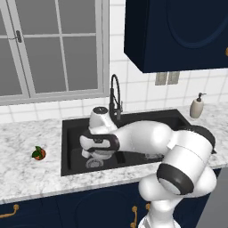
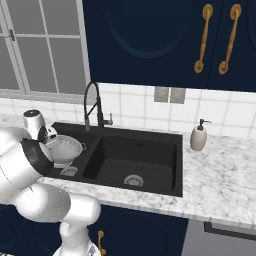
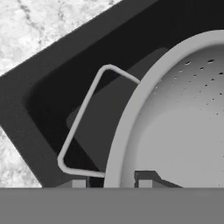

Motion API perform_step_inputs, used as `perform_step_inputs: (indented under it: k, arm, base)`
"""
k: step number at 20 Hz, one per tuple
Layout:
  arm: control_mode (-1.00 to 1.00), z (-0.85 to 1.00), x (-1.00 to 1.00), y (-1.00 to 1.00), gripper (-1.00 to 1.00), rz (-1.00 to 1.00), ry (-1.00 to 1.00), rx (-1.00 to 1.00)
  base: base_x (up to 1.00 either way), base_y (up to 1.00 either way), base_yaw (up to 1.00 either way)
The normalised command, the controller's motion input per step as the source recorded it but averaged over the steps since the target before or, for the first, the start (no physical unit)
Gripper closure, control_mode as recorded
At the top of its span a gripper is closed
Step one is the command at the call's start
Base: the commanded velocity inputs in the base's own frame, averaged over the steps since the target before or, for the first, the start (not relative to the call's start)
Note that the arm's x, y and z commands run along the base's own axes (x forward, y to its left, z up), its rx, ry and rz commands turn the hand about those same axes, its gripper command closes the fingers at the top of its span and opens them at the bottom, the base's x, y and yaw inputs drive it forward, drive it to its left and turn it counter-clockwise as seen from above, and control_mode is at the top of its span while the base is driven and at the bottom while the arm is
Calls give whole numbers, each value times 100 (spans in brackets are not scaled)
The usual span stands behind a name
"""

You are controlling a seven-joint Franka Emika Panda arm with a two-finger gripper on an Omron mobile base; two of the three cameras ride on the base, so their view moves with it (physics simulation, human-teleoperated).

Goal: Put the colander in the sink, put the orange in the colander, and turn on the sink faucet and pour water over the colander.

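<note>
— Over the left basin of the matte black rectangular double-basin sink [image 2: 177,165], what is the arm carrying?

— The silvery-grey round perforated metal colander [image 2: 65,150]. The two-finger gripper [image 3: 111,183] is clamped across its rim, one dark fingertip [image 3: 78,183] outside the wall and one inside, just beside a thin wire side handle [image 3: 81,118]. It appears to hang slightly above the basin floor, though I cannot tell whether it touches.

— How should it handle?

— I judge it light and rigid: thin sheet metal, smooth, with a rolled lip. That lip gives the fingers a ridge, but smooth metal could swivel in a pinch at one edge, so it should be lowered level.

— And the fruit?

— The small round orange with green leaves [image 1: 38,153] sits on the speckled white marble counter [image 1: 26,173], left of the sink, well apart from the colander. Probably firm, with a dimpled skin; grip it across the middle, clear of the leaves.

— The tap?

— The tall thin black gooseneck faucet [image 2: 92,105] stands at the far rim, between the basins, near a beige soap dispenser bottle [image 2: 199,136] to the right.
</note>
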Motion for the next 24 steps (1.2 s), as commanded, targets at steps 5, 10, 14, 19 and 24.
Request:
perform_step_inputs:
  k: [5,10,14,19,24]
  arm:
    - [-100,-34,34,0,100,6,0,-5]
    - [-100,-36,29,0,100,9,0,-1]
    - [-100,-32,15,0,100,6,0,-4]
    - [-100,-30,17,4,100,1,0,-2]
    - [-100,-25,31,2,100,0,0,0]
  base:
    - [0,0,0]
    - [0,0,0]
    - [0,0,0]
    - [0,0,0]
    - [0,0,0]
